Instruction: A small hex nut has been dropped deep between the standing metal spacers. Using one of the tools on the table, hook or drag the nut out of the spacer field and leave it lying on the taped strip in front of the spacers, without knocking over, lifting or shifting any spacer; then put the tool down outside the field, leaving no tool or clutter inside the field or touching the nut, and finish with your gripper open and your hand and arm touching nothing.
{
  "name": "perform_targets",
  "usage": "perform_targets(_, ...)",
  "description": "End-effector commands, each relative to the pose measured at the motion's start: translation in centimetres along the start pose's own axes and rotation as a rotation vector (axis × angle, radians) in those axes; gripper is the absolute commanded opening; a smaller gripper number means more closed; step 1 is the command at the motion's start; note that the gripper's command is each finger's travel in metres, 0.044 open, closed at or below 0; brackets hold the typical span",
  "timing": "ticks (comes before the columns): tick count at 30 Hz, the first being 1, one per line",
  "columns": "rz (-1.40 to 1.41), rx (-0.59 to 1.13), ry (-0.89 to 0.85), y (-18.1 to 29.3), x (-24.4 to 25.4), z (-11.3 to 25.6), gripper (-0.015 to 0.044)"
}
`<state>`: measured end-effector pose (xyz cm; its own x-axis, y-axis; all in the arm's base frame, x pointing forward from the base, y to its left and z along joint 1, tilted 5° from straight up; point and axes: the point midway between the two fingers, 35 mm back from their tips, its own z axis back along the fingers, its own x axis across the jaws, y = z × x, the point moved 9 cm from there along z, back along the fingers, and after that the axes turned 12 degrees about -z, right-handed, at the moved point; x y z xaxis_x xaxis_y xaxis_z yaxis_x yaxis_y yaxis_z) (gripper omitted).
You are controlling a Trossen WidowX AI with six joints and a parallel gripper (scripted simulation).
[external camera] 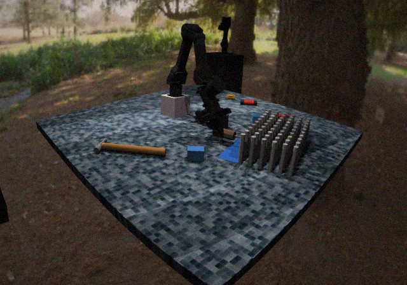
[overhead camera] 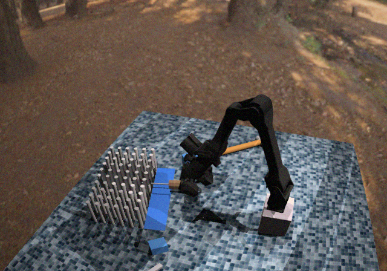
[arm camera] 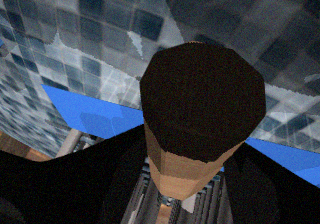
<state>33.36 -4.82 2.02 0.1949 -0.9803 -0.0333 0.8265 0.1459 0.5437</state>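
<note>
My gripper (overhead camera: 182, 185) (external camera: 222, 133) (arm camera: 187, 138) is shut on the wooden handle (overhead camera: 173, 184) (external camera: 229, 133) (arm camera: 200, 99) of a thin-shafted tool. The handle is roughly level above the table, beside the taped strip. Its metal shaft (overhead camera: 161, 184) reaches over the blue taped strip (overhead camera: 158, 212) (external camera: 229, 153) (arm camera: 100, 115) to the spacer field's front edge; its far end is hidden among the spacers. The grey metal spacers (overhead camera: 143, 196) (external camera: 241, 147) stand upright in rows. I cannot see the hex nut in any view.
One blue block (overhead camera: 158, 245) sits off one end of the strip; another blue block (external camera: 195, 153) sits off the other. A hammer (overhead camera: 242, 146) (external camera: 134, 149) lies beyond the gripper. A red-and-black cylinder (external camera: 248, 102) and a yellow object (external camera: 230, 96) lie farther back.
</note>
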Motion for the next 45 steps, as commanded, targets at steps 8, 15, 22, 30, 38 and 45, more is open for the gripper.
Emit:
perform_targets(8, -0.001, 0.009, -0.007, 0.9, 0.0, -0.4, 0.0)
perform_targets(15, -0.001, 0.009, -0.007, 1.3, -0.1, -0.6, 0.0)
perform_targets(22, -0.001, 0.01, -0.007, 1.7, -0.1, -0.9, 0.0)
perform_targets(30, -0.002, 0.01, -0.006, 2.1, -0.2, -1.1, 0.0)
perform_targets(38, -0.002, 0.011, -0.006, 2.5, -0.3, -1.4, 0.0)
perform_targets(45, -0.002, 0.011, -0.006, 2.9, -0.4, -1.6, 0.0)
